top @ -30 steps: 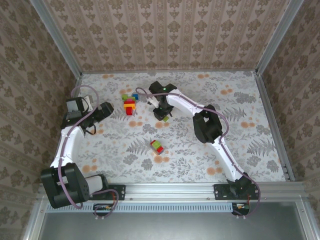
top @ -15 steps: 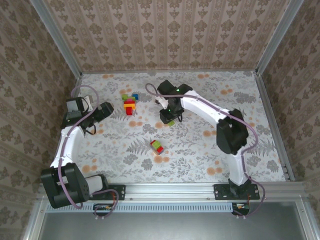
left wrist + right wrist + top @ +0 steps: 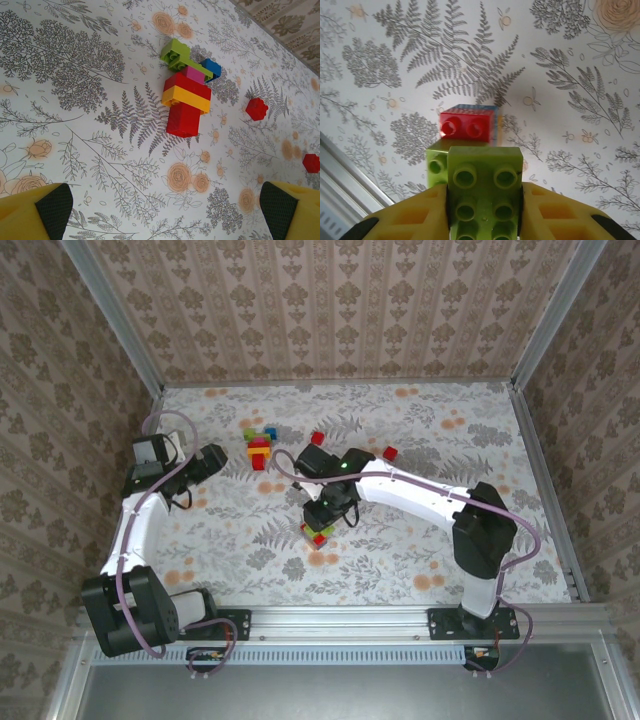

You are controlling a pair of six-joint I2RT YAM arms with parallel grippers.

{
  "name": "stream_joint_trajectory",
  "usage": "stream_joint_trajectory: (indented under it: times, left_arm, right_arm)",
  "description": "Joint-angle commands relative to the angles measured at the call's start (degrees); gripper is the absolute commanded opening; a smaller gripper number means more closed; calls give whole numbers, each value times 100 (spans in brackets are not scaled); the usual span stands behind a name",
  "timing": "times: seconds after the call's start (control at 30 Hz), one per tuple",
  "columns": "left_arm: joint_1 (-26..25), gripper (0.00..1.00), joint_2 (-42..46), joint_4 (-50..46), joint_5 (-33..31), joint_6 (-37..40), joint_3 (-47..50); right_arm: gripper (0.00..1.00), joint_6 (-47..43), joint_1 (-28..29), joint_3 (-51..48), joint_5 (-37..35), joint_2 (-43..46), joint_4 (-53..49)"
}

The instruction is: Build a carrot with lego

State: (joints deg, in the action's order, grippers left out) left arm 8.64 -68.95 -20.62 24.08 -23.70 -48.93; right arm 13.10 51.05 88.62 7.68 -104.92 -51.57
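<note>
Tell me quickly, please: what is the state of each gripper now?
Left gripper: open, holding nothing.
Right gripper: closed on a green lego brick.

Left fingers (image 3: 35,216) wide apart, right fingers (image 3: 410,216) tight.

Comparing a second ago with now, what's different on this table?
The right gripper, carrying a green brick all the while, swung from the far middle of the table toward the near edge and now hangs over the small stack. Two loose red bricks it had hidden are uncovered. The open left gripper, the brick cluster and the small stack stayed put.
</note>
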Motion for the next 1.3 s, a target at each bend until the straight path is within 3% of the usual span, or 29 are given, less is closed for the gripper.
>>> stream_joint_trajectory:
  times: [0.0,1.27]
  left_arm:
    - [-32,100,4,-17,58,96,-141]
    - [-38,100,5,-13,45,107,-151]
  right_arm:
    - [33,304,80,-12,-192,214,110]
    - [35,265,364,329,-419,-410,-212]
